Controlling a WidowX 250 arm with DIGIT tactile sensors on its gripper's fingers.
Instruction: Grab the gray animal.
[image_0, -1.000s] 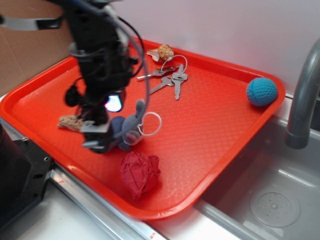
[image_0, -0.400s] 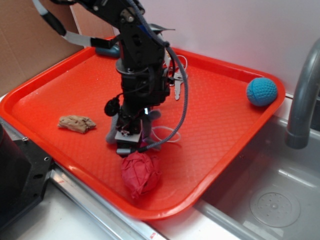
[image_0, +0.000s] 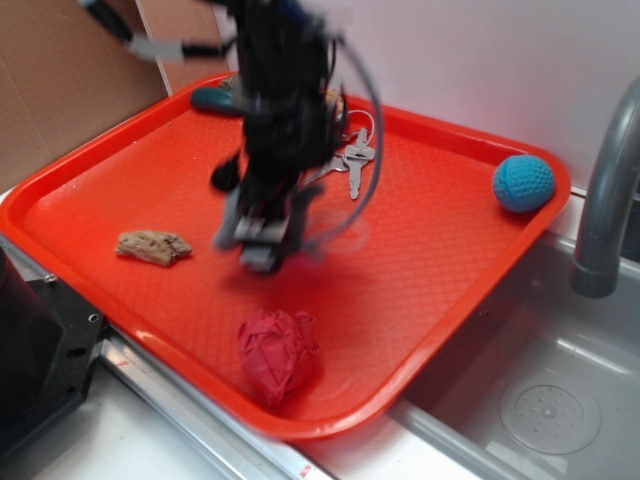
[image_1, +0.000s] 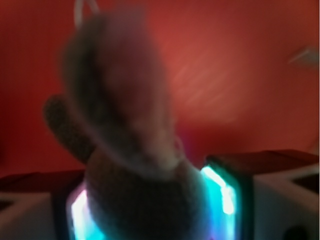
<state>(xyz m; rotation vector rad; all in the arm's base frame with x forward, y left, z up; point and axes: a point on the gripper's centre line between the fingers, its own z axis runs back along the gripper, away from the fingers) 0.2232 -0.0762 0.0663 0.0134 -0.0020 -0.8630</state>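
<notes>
Judging from both views, the gripper (image_0: 262, 245) is pinching the gray animal (image_1: 125, 150) between its fingers above the red tray (image_0: 430, 270), so the grab seems done, though blur hides details.

claw (image_0: 262, 240) shifted level over the tray (image_0: 420, 270) vs 0.4 s ago, now clear of the red paper ball (image_0: 278, 352), motion-blurred. gray animal (image_1: 125, 145) went with it, pinched between the fingers (image_1: 222, 192). 1 s ago claw was further left, near the brown chunk (image_0: 153, 246).
</notes>
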